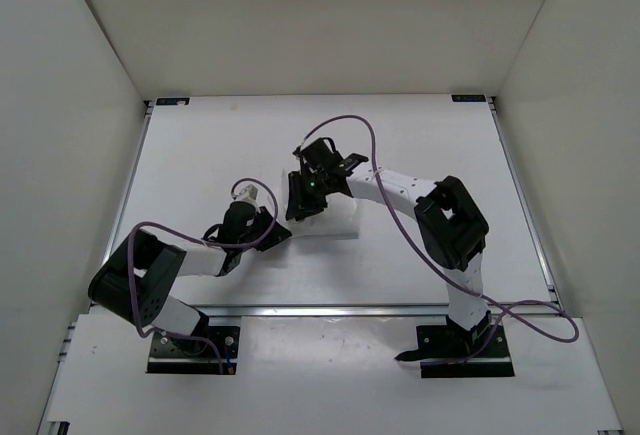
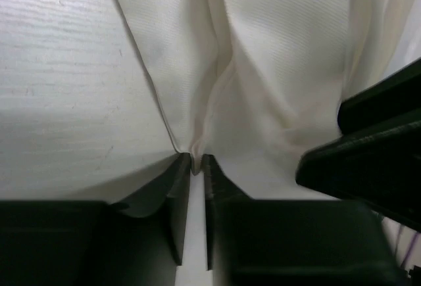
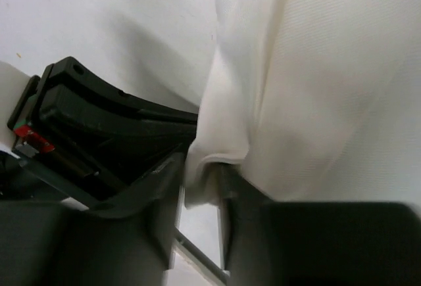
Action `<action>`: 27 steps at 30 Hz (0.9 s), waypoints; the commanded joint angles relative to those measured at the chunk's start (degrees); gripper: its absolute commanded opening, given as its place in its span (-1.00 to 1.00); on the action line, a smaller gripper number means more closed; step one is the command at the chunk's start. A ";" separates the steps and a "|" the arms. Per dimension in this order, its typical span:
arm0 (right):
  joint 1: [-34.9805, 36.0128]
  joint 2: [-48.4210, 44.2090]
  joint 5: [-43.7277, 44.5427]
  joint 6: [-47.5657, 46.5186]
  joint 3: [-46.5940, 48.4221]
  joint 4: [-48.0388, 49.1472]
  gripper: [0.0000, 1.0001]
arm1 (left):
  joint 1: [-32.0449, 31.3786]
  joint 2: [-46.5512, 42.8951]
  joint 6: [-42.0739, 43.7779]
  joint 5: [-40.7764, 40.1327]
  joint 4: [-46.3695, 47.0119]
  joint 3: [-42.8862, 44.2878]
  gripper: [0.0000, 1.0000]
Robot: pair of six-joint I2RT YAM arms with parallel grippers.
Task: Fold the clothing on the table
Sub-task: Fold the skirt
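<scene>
Clothing (image 2: 276, 69) edge in left end effector (image 2: 196, 161); table (image 2: 66, 69) beside

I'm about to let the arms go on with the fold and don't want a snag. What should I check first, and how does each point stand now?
1. Left tool holds clothing: ok; cloth puckers into its nearly closed jaws.
2. Right tool holds clothing: cannot tell; a fold sits between its jaws.
3. Clearance between tools: cannot tell; they crowd side by side.
4. Clothing lies flat: not ok; ridges radiate from the left pinch.
5. Clothing inside table edges: ok; it sits mid-table.
</scene>
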 commanded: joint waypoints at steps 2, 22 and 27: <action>0.84 -3.56 -0.76 -1.88 3.16 -3.11 -0.24 | 2.52 -4.74 -0.55 3.56 1.49 -2.51 -0.25; -13.93 -28.89 -6.39 -3.63 -21.63 9.64 -0.04 | 12.89 -39.64 4.18 9.80 -29.78 -0.41 0.97; -13.93 -31.26 -5.78 -1.97 -25.93 13.49 -0.04 | 12.64 -36.57 10.42 13.40 -36.91 5.39 0.97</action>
